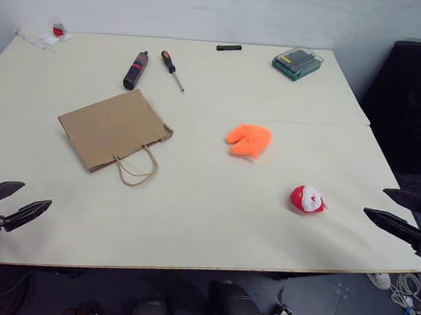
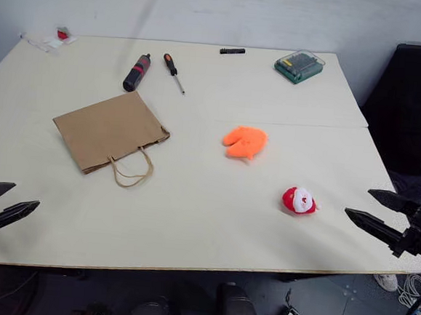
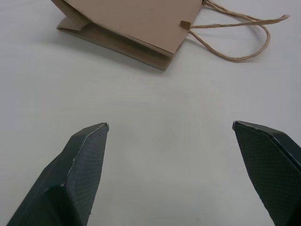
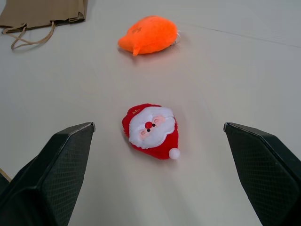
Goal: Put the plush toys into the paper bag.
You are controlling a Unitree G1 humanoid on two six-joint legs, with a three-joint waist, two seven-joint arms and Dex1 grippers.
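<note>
1. The paper bag (image 1: 113, 129) lies flat on the bench (image 1: 205, 230), left of the middle, with its cord handles (image 1: 136, 171) trailing toward the near edge.
2. The orange plush toy (image 1: 249, 140) rests on the bench surface right of the middle, well apart from the bag.
3. The Santa plush toy (image 1: 307, 199) lies face up closer to the near right corner, apart from the orange one.
4. The left hand (image 1: 17, 202) hovers over the near left corner, its two black fingers spread wide and holding nothing; the bag's folded side lies ahead of it.
5. The right hand (image 2: 381, 213) hangs at the right edge near the near corner, fingers spread wide and empty, with the Santa toy just ahead between the line of its fingers.
6. Toward the far edge lie two screwdrivers (image 1: 152, 68), a small black bar (image 1: 228, 47) and a green case (image 1: 297, 63).
7. A small red and white item (image 1: 54, 36) sits at the far left corner.
</note>
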